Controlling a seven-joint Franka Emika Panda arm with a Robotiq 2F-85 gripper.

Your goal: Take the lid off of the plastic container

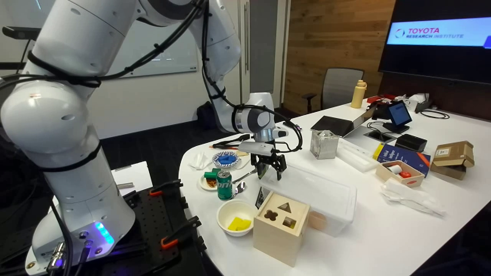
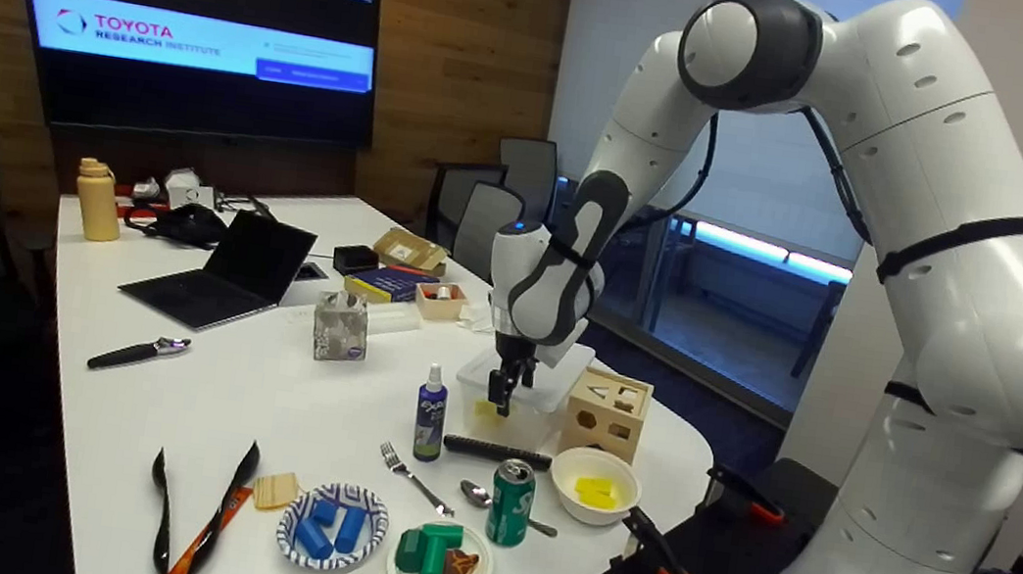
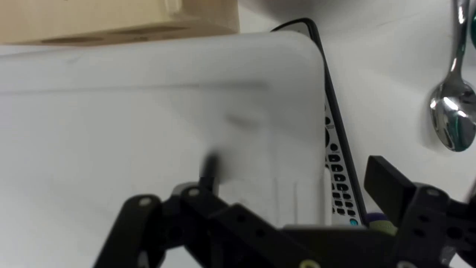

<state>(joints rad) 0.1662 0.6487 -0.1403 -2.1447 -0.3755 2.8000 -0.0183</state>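
We see the tool (image 1: 271, 174) at one short end of the translucent lid (image 1: 322, 189), its fingers spread apart: in the wrist view one is over the lid, the other past its edge, and whether either touches the plastic we cannot tell. The lid lies level on the plastic container (image 1: 339, 226); its long axis runs, in an exterior view, from the tool down toward the lower right. Along one long side, the wooden shape sorter (image 1: 274, 237) crowds the edge. Beside the short end we find a remote control (image 3: 336, 160), partly hidden by the lid, with a spoon (image 3: 452, 111) and an Expo spray bottle (image 2: 430, 420) farther out. On the opposite long side, white worktop (image 1: 383, 234) stretches toward a tissue box (image 2: 340, 329), leaving room; more runs past the far end.
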